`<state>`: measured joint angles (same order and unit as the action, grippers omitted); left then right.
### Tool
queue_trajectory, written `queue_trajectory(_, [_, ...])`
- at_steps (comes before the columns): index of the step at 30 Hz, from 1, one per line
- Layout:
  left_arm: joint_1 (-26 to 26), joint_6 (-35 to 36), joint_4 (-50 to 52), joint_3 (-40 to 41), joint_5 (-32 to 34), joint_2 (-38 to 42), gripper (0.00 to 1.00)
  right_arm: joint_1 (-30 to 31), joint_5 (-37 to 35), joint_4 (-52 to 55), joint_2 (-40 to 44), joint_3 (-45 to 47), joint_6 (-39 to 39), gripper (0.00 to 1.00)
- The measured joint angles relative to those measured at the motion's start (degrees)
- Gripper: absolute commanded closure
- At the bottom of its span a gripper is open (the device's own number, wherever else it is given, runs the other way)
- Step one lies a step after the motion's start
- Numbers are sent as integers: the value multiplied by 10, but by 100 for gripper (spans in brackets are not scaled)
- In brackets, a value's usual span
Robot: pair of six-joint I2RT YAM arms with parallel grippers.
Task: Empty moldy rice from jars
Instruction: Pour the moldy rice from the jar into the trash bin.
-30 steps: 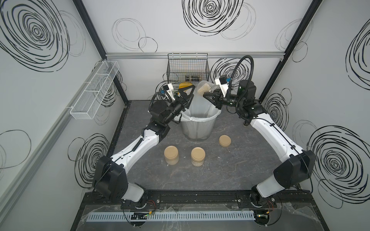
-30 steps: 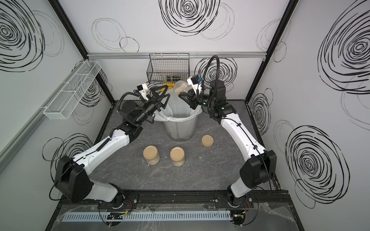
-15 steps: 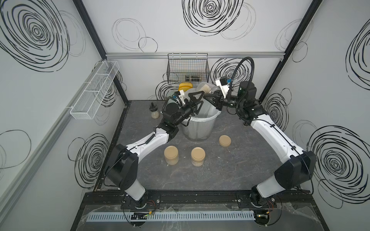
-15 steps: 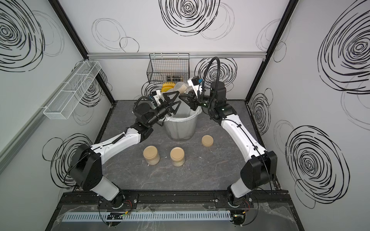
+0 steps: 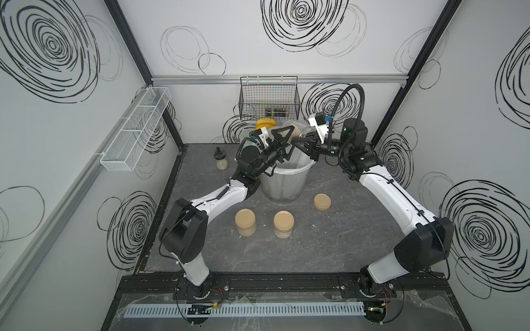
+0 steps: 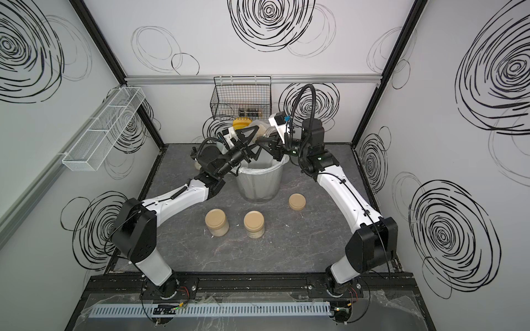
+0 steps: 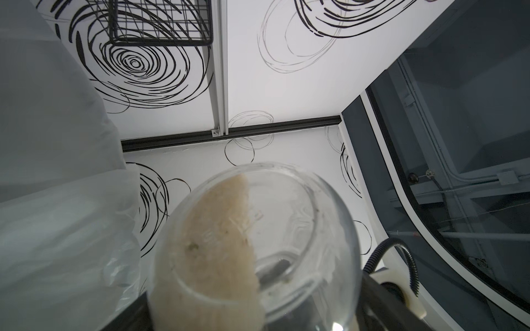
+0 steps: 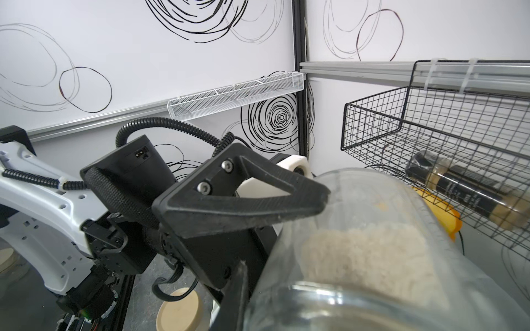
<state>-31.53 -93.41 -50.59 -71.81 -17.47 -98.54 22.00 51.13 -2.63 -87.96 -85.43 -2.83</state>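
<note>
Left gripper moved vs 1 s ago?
Yes. Against the mesh bin, the left gripper has swung from the bin's left rim farther over its mouth, up to the open jar that the right gripper holds.

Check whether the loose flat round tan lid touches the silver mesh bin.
Apart. Both top views show bare grey table between the tan lid and the mesh bin.

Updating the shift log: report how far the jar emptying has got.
Done: one lid is off and lies on the table. In hand: the right gripper holds the open jar tipped over the bin, with rice inside it. The left gripper is open beside it. Left: two lidded jars, both holding rice.
</note>
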Motion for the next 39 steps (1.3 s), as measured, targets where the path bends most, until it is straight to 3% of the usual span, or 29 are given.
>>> queue_trajectory(15, [-7, -34, -34, -10, 18, -9, 1, 8, 39, -26, 12, 21, 0, 100])
queue_trajectory(20, [-12, -41, -43, -10, 30, -12, 20, 8, 39, -33, 12, 21, 0, 100])
queue_trajectory(24, [-13, -42, -50, -10, 34, -14, 28, 9, 35, -34, 12, 21, 0, 86])
queue_trajectory(31, [-11, -22, -50, -10, 45, -14, 31, 14, 7, -40, 13, 24, -9, 41])
queue_trajectory(39, [2, 1, -49, -10, 45, -14, 32, 14, -37, -46, 38, 48, -16, 28])
